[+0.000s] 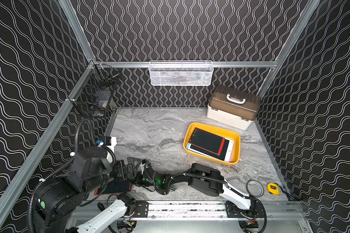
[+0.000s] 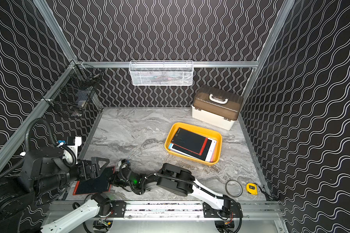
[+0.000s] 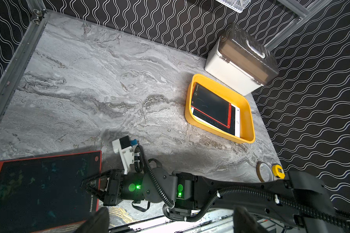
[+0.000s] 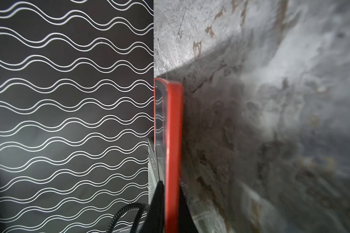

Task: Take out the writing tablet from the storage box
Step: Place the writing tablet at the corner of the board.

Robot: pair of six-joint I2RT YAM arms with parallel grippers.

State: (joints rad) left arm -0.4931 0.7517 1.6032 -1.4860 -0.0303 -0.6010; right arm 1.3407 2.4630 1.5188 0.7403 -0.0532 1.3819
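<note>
Right pincer (image 3: 88, 183) (tight) on red-framed writing tablet (image 3: 38, 191)

The left arm (image 2: 45, 161) and right arm (image 2: 176, 179) pair black joint housings with white base links (image 2: 206, 194), ribbed black conduit (image 3: 156, 181), zip ties (image 3: 218, 194), green lights (image 3: 137, 187).

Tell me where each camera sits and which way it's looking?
Both top views: overhead in front, looking down on table, left arm, right arm, storage box.
Left wrist: rides the left arm, facing the right gripper clamping the red writing tablet; own fingertips peek in.
Right wrist: sights along the tablet's red edge between its fingers.
Shared: that tablet shows in all.
</note>
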